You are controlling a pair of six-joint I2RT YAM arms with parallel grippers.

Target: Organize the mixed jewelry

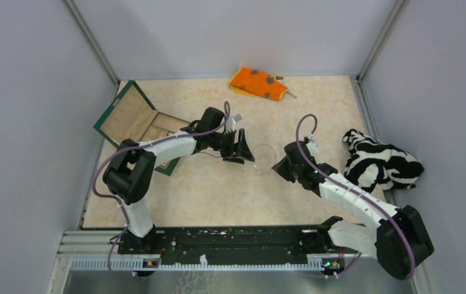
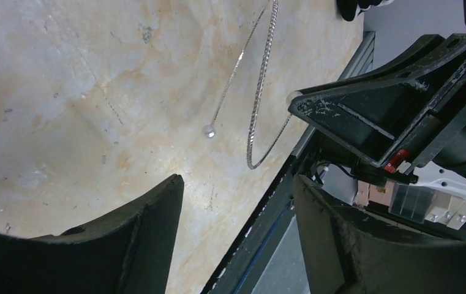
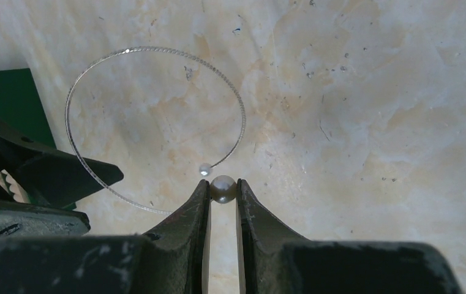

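Observation:
A thin silvery wire bangle (image 1: pixel 264 158) is held up above the marbled table between my two grippers. In the right wrist view the bangle (image 3: pixel 157 50) is an open hoop ending in a small pearl (image 3: pixel 204 169). My right gripper (image 3: pixel 222 187) is shut on a larger pearl (image 3: pixel 223 191) right beside that small one; the hoop's wire runs in behind its left finger. My left gripper (image 2: pixel 236 184) is open and empty, hovering just left of the bangle (image 2: pixel 258 110), whose small pearl (image 2: pixel 208 130) lies ahead of it. From above, the left gripper (image 1: pixel 240 149) and right gripper (image 1: pixel 277 164) flank the hoop.
An open green box (image 1: pixel 138 119) lies at the left behind the left arm. An orange grey-spotted cloth (image 1: pixel 258 82) sits at the back. A black-and-white striped cloth (image 1: pixel 377 160) lies at the right edge. Grey walls enclose the table.

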